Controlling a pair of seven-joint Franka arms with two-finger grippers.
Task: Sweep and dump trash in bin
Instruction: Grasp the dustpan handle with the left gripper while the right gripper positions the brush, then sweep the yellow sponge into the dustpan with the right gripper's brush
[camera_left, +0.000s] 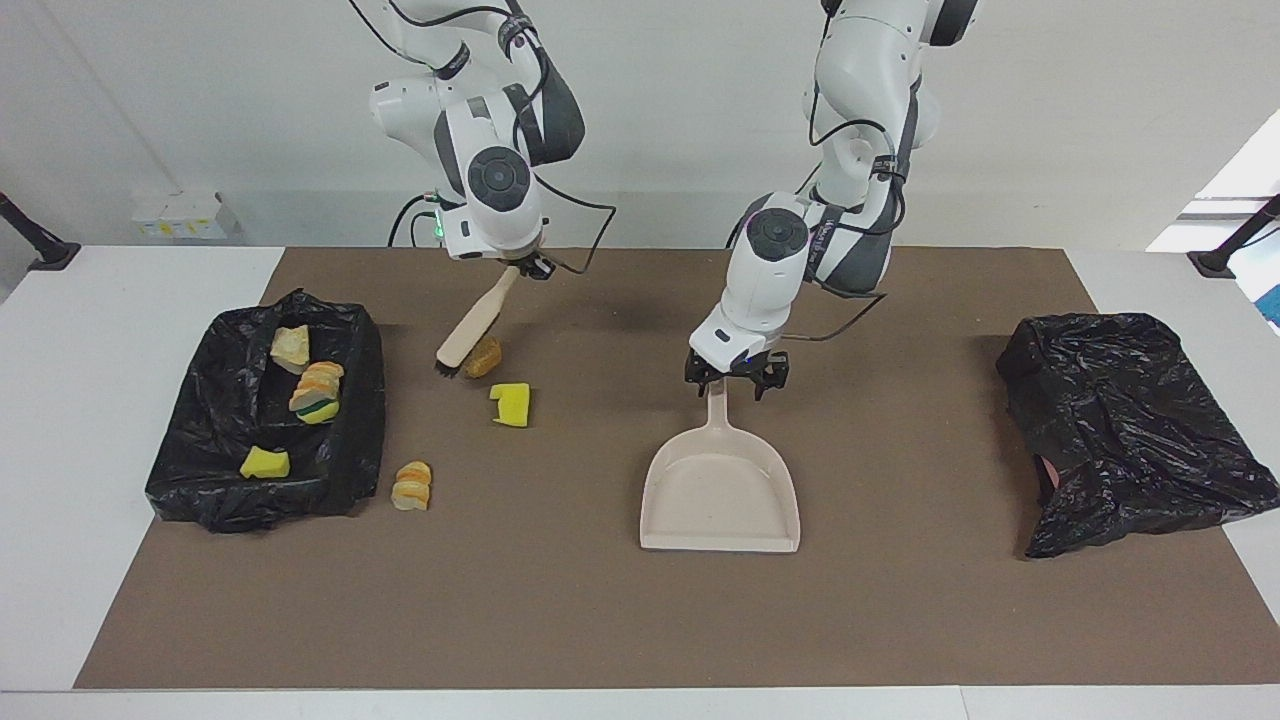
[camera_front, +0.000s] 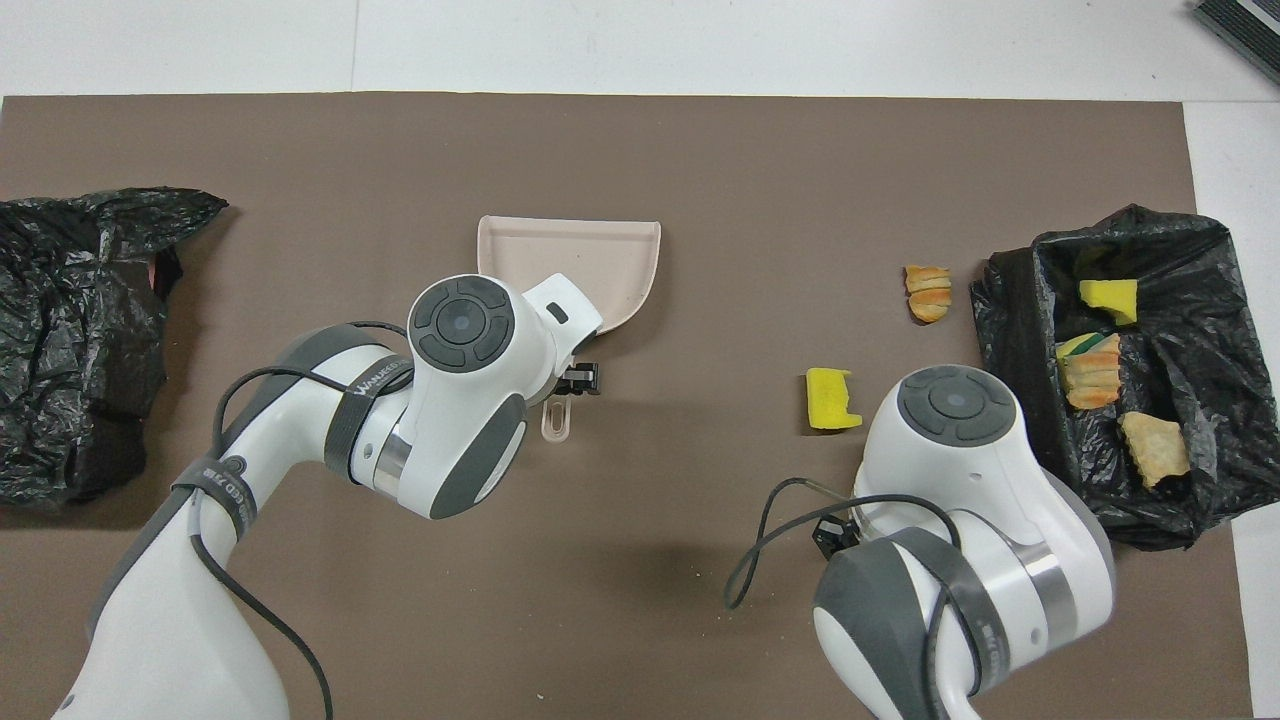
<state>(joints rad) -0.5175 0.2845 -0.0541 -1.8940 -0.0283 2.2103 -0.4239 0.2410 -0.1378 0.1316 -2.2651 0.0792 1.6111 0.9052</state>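
1. While three scraps lie loose on the brown mat (camera_left: 620, 620), the rest of the trash sits in the open black bin bag (camera_left: 200, 480) at the left of the facing view: a pale crust piece (camera_left: 290, 346), a striped bread stack (camera_left: 318, 385) with a green-edged sponge under it, and a yellow sponge chunk (camera_left: 264, 462).
2. Loose at centre left of that view are a notched yellow sponge (camera_left: 512, 404), a striped bread piece (camera_left: 412, 485) just beside the bag, and a brown nugget (camera_left: 484, 357).
3. The nugget touches the bristle end of the brush (camera_left: 468, 334); in the overhead view the right arm hides both.
4. The right gripper (camera_left: 530, 266) is clamped on the top of the brush handle, the brush slanting down to the mat.
5. The beige dustpan (camera_left: 722, 495) lies flat at centre, its handle pointing to the top of the facing view.
6. The left gripper (camera_left: 736, 378) straddles that handle; whether its fingers press on it I cannot tell. From overhead the arm covers part of the pan, and only the handle's looped end (camera_front: 556, 420) shows.
7. A second black bag (camera_left: 1130, 430), crumpled shut, lies at the right edge of the facing view; a pinkish patch shows under it, too small to name.
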